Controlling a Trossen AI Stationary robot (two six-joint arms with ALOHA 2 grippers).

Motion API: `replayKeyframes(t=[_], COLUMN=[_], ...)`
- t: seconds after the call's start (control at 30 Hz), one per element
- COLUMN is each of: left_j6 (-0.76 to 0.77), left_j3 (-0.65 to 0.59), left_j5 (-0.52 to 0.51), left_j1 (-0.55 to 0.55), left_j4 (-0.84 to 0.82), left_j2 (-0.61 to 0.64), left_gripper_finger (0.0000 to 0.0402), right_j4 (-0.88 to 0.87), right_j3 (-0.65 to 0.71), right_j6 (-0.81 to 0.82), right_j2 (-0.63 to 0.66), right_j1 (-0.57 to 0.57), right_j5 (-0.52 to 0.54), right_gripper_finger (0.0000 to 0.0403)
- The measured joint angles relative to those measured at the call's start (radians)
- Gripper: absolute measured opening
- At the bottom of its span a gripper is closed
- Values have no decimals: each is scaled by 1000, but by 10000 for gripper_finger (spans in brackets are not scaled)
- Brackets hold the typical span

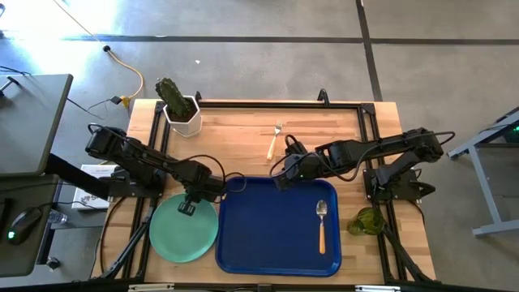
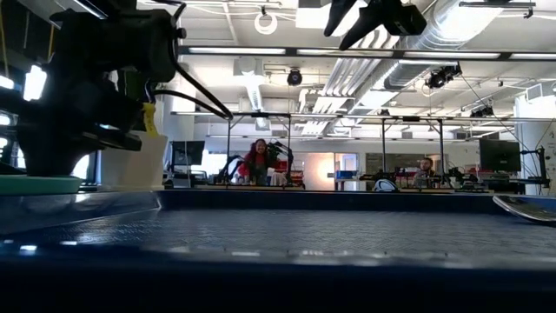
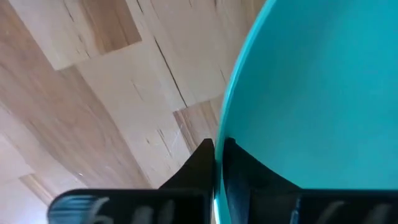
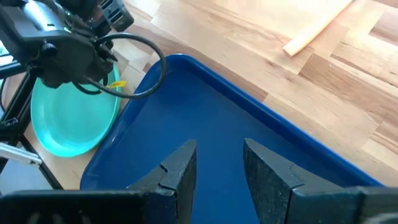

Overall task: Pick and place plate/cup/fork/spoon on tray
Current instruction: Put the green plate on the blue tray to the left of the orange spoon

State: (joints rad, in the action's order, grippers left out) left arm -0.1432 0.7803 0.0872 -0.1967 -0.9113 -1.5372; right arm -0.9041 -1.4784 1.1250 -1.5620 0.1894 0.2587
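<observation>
Plate (image 1: 184,229) sits at the near-left corner of the table (image 1: 243,134), flat on the wood, its right edge just beside the left rim of the tray (image 1: 268,235). Left gripper (image 1: 188,208) is down at the plate's far rim; the left wrist view shows the two fingers closed edge-on over the rim (image 3: 219,134), one on the wood side, one on the plate's face. Grasping the plate, then.

Key relation: tray lies directly to the right of the held plate, close alongside. The left arm owns this one; my read is a lift and a short carry to the right, clearing the raised rim, into the tray's bare left part.

Spoon (image 1: 321,223) already lies in the tray's right part, handle toward the near edge, bowl away.

Cup (image 1: 366,221) stands off the tray to its right, near the right table edge, by the right arm's base.

Right gripper (image 1: 280,181) hovers over the tray's far edge, fingers (image 4: 180,171) parted, holding nothing.

Fork (image 1: 275,141) lies beyond the tray on bare wood, long axis roughly near-to-far, tines away. The right gripper is the nearer one to it.

Cactus pot (image 1: 180,109) stands at the far-left corner, not part of the job.
</observation>
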Motion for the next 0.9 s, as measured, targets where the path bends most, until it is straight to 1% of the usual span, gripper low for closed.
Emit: replayKeyframes(t=[0.23, 0.4, 0.67, 0.9], left_j6=[-6, -6, 14, 75], left_j3=[-2, 2, 58, 126], left_j5=[1, -3, -76, -87], left_j1=[0, 0, 0, -1], left_j4=[-10, -24, -151, -210], left_j2=[21, 66, 117, 163], left_gripper_finger=[9, 5, 4, 3], right_j4=[1, 1, 1, 1], right_j3=[0, 0, 0, 0], right_j6=[27, 27, 27, 33], right_j2=[0, 0, 0, 0], right_j1=[0, 0, 0, 0], right_j5=[22, 22, 30, 32], right_gripper_finger=[122, 122, 122, 122])
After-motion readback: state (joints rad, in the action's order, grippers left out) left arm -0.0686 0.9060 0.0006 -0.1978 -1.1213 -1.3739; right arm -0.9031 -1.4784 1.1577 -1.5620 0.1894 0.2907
